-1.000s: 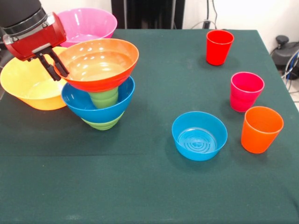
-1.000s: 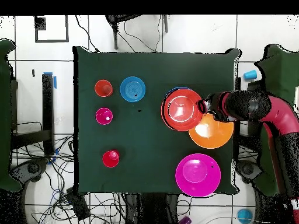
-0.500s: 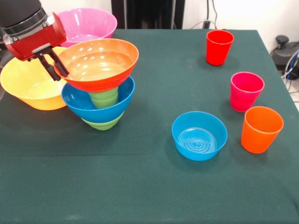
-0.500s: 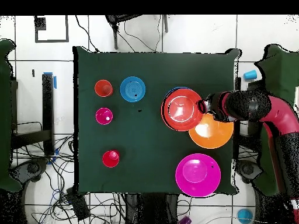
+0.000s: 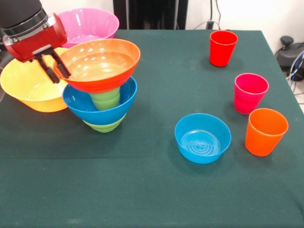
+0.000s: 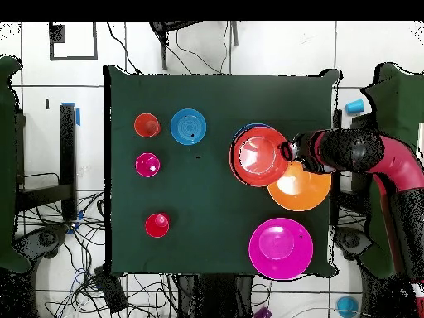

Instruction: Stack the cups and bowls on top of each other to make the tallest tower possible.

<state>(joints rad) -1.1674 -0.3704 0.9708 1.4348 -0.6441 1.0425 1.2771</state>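
Note:
The tower stands at the table's left in the front view: small green bowl (image 5: 105, 126), wide blue bowl (image 5: 102, 109), upright light green cup (image 5: 105, 99), and the shallow orange-red bowl (image 5: 98, 64) on top, slightly tilted. My gripper (image 5: 60, 77) is at that bowl's left rim, its fingers (image 5: 47, 71) spread a little to either side of the rim. In the overhead view the gripper (image 6: 287, 151) is beside the orange-red bowl (image 6: 258, 157). The red cup (image 5: 223, 47), magenta-pink cup (image 5: 250, 92), orange cup (image 5: 265, 131) and small translucent blue bowl (image 5: 203, 137) stand apart on the right.
The big yellow-orange bowl (image 5: 28, 88) sits just left of the tower, under my gripper. The big pink bowl (image 5: 88, 23) is behind it at the table's far edge. Green cloth covers the table (image 5: 142, 190).
The outer finger has moved slightly away from the rim. The orange-red bowl has shifted a touch left and its right side sits a little higher. The arm stays in place.

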